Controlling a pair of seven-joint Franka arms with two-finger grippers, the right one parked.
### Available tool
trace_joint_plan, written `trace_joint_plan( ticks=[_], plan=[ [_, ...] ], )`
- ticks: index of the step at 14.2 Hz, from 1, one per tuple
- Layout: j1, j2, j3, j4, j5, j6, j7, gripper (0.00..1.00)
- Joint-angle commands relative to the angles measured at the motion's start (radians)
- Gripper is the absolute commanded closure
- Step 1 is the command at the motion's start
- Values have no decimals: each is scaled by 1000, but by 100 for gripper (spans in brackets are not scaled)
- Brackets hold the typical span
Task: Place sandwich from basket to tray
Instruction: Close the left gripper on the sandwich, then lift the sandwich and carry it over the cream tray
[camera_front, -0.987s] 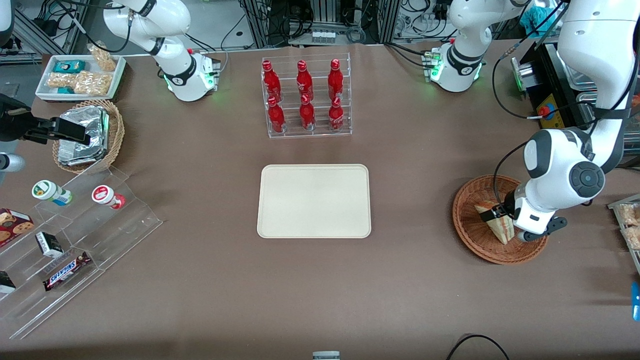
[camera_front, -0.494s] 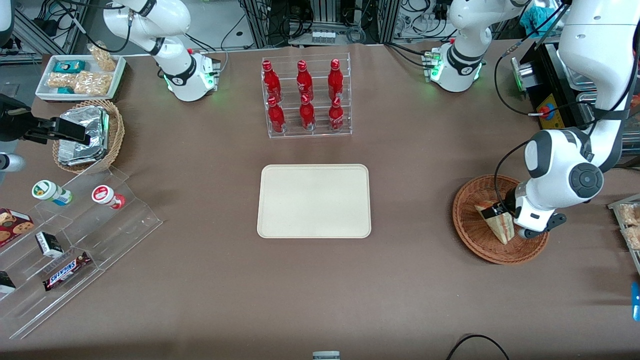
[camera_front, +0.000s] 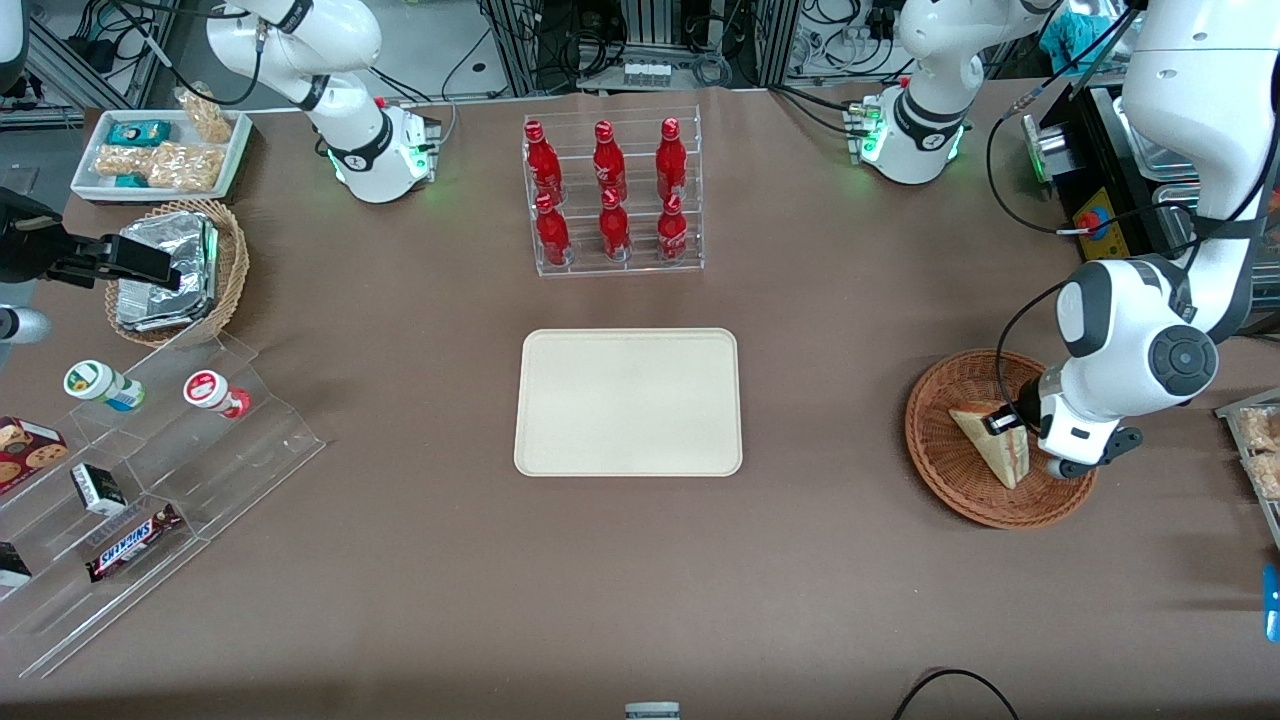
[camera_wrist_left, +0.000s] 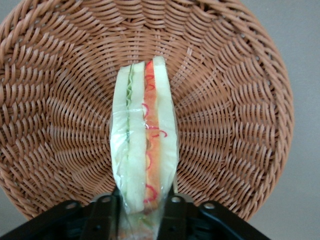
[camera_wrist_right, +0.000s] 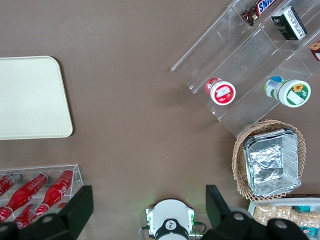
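Observation:
The sandwich (camera_front: 985, 442), a pale bread wedge in clear film with red and light filling, stands on its edge in the reddish-brown wicker basket (camera_front: 940, 475) at the working arm's end of the table. My left gripper (camera_front: 1003, 422) is over the basket, shut on the wide end of the sandwich. In the left wrist view the black fingers (camera_wrist_left: 105, 215) press both sides of the sandwich (camera_wrist_left: 145, 150), with the basket (camera_wrist_left: 240, 100) under it. The cream tray (camera_front: 628, 400) lies bare at the table's middle, and also shows in the right wrist view (camera_wrist_right: 30, 95).
A clear rack of red bottles (camera_front: 612, 195) stands farther from the camera than the tray. A tan basket of foil packets (camera_front: 175, 270), a white snack tray (camera_front: 160, 150) and a clear stepped shelf (camera_front: 150, 480) lie toward the parked arm's end.
The left arm's wrist has shifted slightly away from the tray and lowered a little. The sandwich stays in the basket, held at its wide end.

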Motion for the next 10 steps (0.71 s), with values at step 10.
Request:
trace_joint_plan(
  ticks=[10],
  plan=[
    [-530,-49,-24,231,-9,-343,-166,86]
  ],
)
